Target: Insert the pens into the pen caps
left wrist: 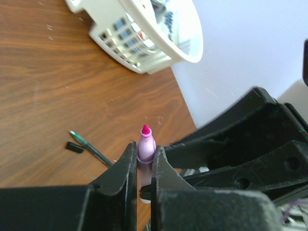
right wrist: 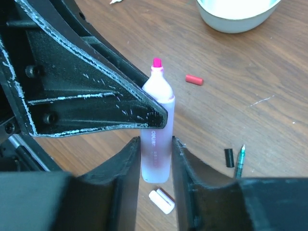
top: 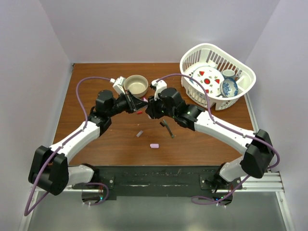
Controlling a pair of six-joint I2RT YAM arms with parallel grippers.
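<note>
The pink marker hangs above the table, with the right gripper opening around its barrel and the left gripper clamped near the tip. It seems light and stiff (also slippery), so the middle of the barrel is probably the best place to hold it.

Pink marker: chunky, translucent pink, uncapped with its magenta tip bare; held in the air just in front of the tan bowl.
Red cap: short stub, lying flat near the bowl's front.
Grey cap: small dark tube, flat, farther out than the red one.
Dark pen: slim, greenish tip, uncapped, flat, front-right of the bowl.
Pink cap: pale stub, farthest from the bowl.
</note>
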